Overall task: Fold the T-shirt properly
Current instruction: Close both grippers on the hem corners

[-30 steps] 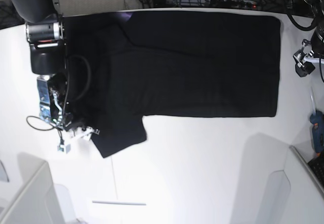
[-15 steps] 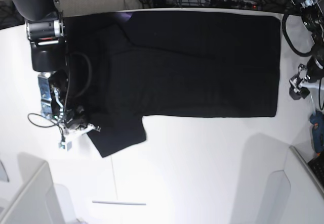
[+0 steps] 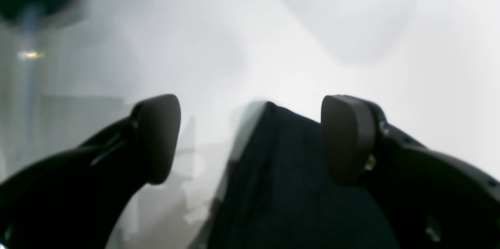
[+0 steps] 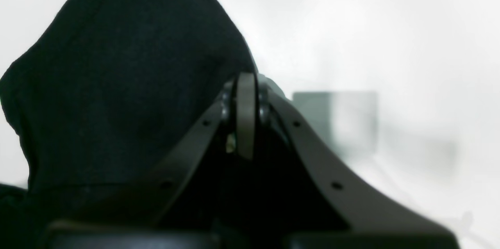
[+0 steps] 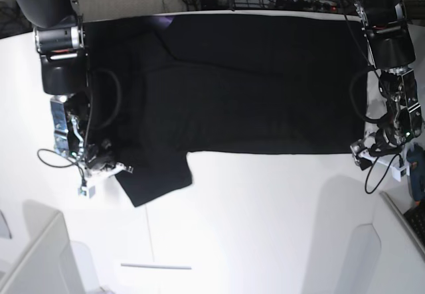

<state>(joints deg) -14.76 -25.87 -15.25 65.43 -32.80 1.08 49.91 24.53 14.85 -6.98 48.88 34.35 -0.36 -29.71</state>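
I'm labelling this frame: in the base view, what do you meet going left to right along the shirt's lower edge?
Right gripper shut on the sleeve, the large black cloth T-shirt, open left gripper at its bottom corner, teal tool at the table edge.

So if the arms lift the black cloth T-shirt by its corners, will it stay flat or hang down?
The black cloth T-shirt will probably sag, since it lies limp and creased on the white table. The sleeve seems to drape softly where the right gripper pinches it.
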